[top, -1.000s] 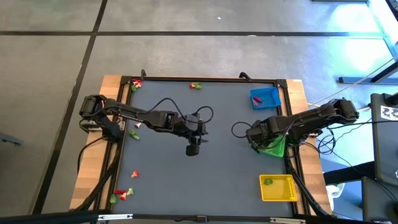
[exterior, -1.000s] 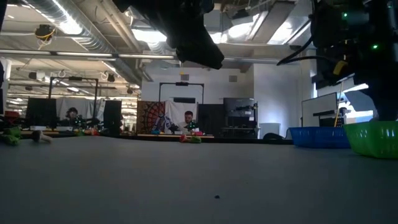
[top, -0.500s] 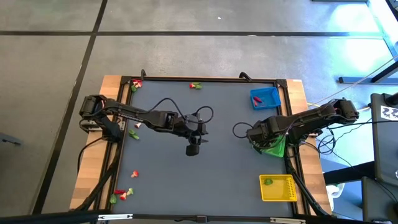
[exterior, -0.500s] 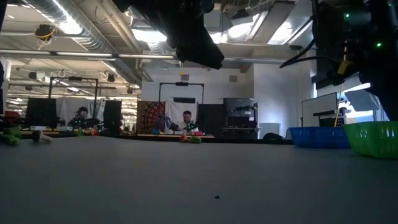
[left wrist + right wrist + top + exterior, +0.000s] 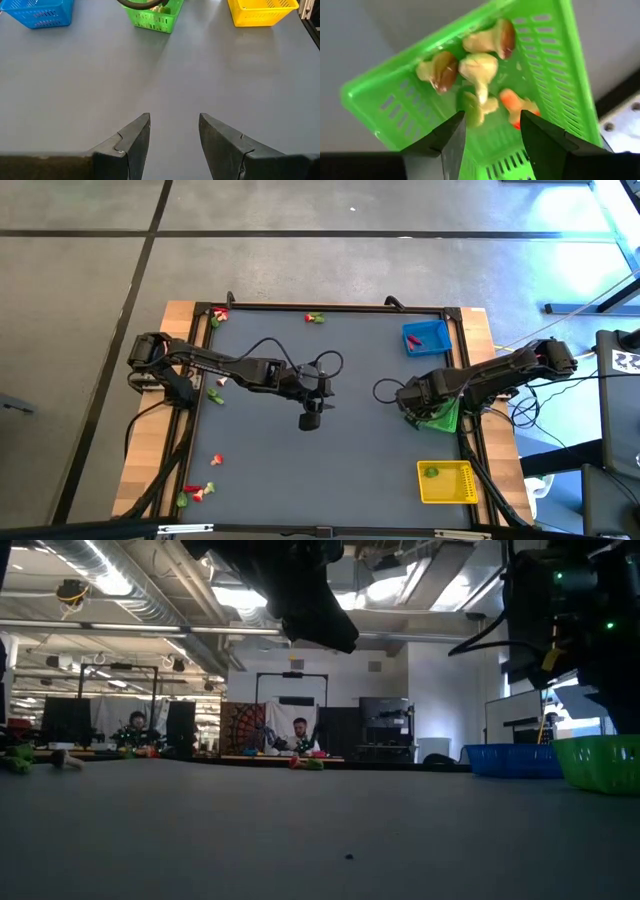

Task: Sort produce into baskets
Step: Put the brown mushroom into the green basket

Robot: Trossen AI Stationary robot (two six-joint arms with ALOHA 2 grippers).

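My right gripper hangs open over the green basket, fingers pointing down and holding nothing. In the basket lie several whitish-brown mushroom pieces, an orange-red piece and a greenish piece just below the fingertips. In the high view this gripper stands at the basket's left end. My left gripper hovers open over the bare middle of the table. Loose produce lies at the far left corner, the far edge, the left edge and the near left.
The blue basket with a red piece stands at the far right. The yellow basket, holding a green piece, stands at the near right. Cables loop beside both wrists. People sit in the room beyond the table.
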